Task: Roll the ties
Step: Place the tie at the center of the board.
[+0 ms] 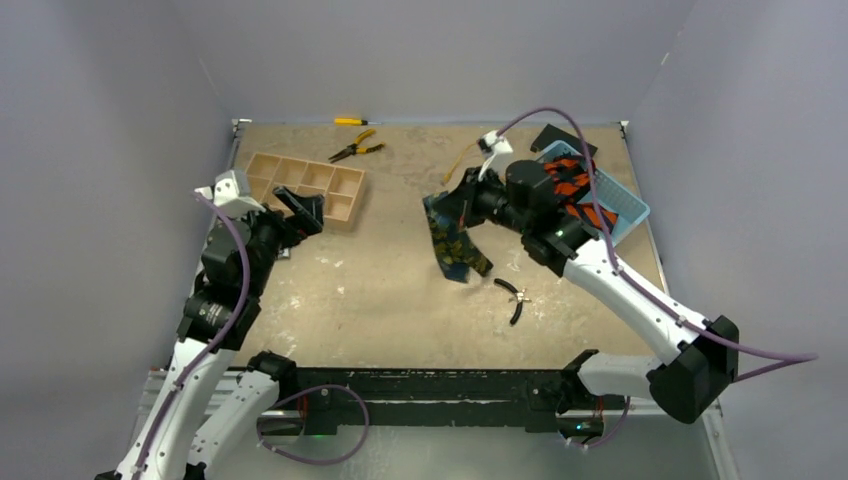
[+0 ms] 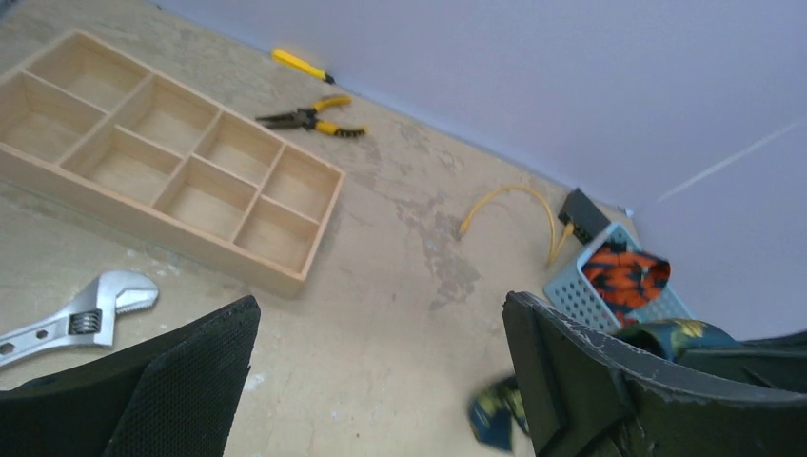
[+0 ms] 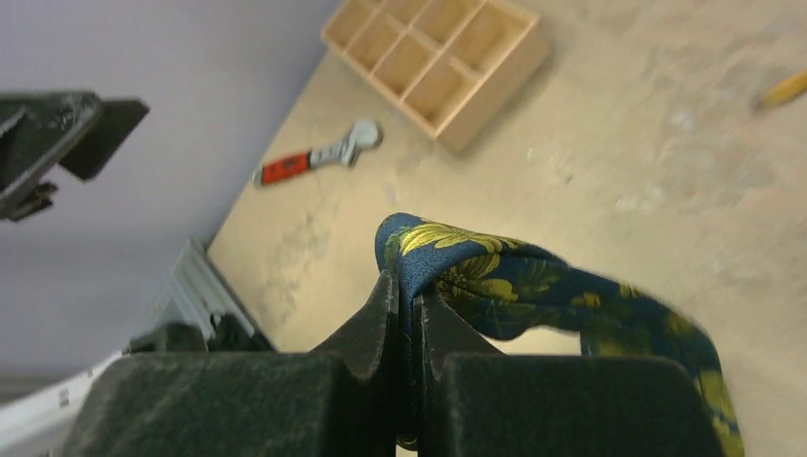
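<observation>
At the right end effector [image 3: 407, 286], the black fingers are pressed together on a fold of the navy tie [image 3: 495, 276], a soft woven fabric with gold-yellow print. The tie hangs as a limp, crumpled band over mid-table [image 1: 380, 300]; I cannot tell if its lower end touches. The left end effector [image 2: 381, 309] is spread wide, pads mesh-textured, near the compartmented wooden tray [image 2: 285, 276]. The orange-red ties [image 2: 625, 276], black-striped, lie bunched in the pale blue perforated basket [image 2: 571, 295], far right.
</observation>
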`<state>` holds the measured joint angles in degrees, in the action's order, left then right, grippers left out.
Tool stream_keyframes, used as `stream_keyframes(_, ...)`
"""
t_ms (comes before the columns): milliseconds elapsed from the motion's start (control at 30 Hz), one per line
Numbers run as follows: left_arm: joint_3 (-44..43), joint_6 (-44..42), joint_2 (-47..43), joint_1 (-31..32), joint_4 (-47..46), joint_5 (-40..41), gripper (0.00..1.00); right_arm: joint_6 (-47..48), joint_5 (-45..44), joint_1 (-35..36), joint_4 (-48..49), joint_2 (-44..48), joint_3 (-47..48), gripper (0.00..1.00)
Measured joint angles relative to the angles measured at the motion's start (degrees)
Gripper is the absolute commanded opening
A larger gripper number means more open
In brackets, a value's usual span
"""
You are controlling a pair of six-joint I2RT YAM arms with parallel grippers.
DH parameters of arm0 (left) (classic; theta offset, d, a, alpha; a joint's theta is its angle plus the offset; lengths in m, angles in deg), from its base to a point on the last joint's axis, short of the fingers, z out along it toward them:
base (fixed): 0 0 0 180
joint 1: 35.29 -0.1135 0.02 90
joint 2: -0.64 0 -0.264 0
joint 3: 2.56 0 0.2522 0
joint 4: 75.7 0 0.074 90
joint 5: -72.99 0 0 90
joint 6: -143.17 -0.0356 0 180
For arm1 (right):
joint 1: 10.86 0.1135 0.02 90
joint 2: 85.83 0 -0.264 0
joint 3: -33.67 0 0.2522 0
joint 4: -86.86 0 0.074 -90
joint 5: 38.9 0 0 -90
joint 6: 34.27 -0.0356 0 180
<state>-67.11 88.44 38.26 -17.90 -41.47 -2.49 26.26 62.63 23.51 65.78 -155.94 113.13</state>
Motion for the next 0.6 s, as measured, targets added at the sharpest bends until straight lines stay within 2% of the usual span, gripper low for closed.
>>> stream_keyframes(133,4.9,-0.6,-1.9,0.0,-0.5,-6.1,0.99,-0.5,0.2,3.3,0.4,0.1,-4.5,0.0)
stream_keyframes(433,12.3,-1.5,-4.0,0.0,-2.3,-16.2,0.99,-0.9,-0.1,3.0,3.3,0.4,-8.8,0.0)
stream_keyframes(533,12.2,-2.1,-2.5,0.0,-5.7,-21.5,0.99,-0.2,-0.3,3.0,2.6,0.9,-8.7,0.11)
stream_keyframes(600,12.0,-2.1,-1.2,0.0,-7.9,-24.4,0.99,0.4,-1.2,3.0,1.1,1.2,-8.4,0.03)
